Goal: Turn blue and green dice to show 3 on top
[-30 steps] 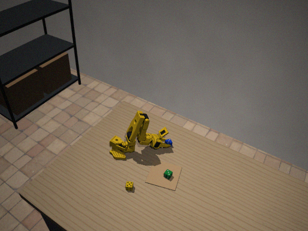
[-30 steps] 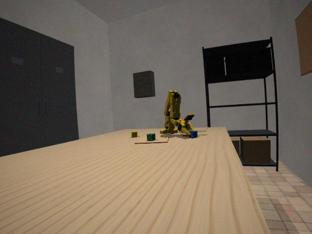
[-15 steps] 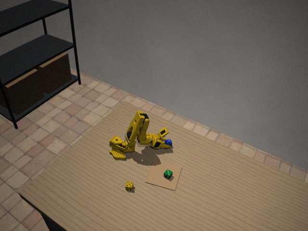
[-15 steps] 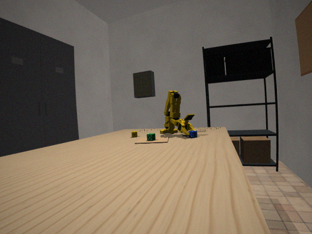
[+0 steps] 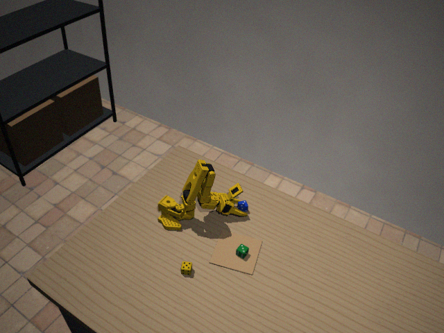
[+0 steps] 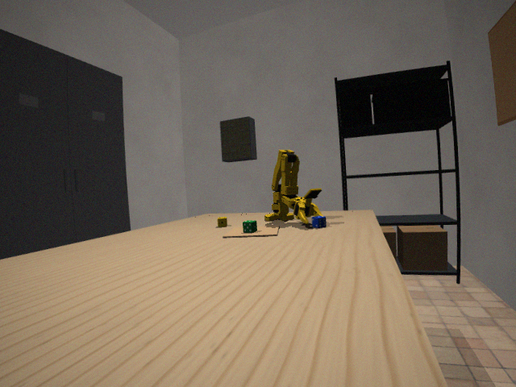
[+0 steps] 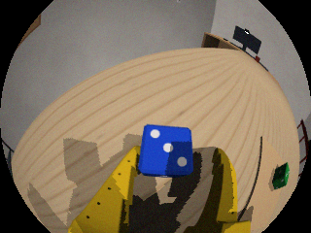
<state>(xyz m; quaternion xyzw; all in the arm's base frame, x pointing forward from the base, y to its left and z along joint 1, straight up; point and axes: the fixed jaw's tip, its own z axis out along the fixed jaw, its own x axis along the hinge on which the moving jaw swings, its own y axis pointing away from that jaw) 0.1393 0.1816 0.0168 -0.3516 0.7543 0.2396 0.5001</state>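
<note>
Blue die (image 5: 242,206) (image 6: 318,222) (image 7: 165,150), top view: on table (image 5: 304,272) (image 6: 233,300) (image 7: 190,87), off the mat (image 5: 229,261) (image 6: 254,234) (image 7: 264,194), by the gripper tips. Green die (image 5: 242,251) (image 6: 249,226) (image 7: 281,176) on mat at its 6 o'clock; yellow die (image 5: 186,268) (image 6: 222,222) at 7, five up. Boxes (image 5: 80,102) (image 6: 422,247) on rack (image 5: 108,66) (image 6: 458,208), 10 o'clock; contents unreadable.
Exterior: blue at green's 3 o'clock.
Wrist: gripper (image 5: 242,208) (image 6: 314,220) (image 7: 178,149) partly open, gripping nothing. Blue face toward camera: three white pips, diagonal, part shadowed.
</note>
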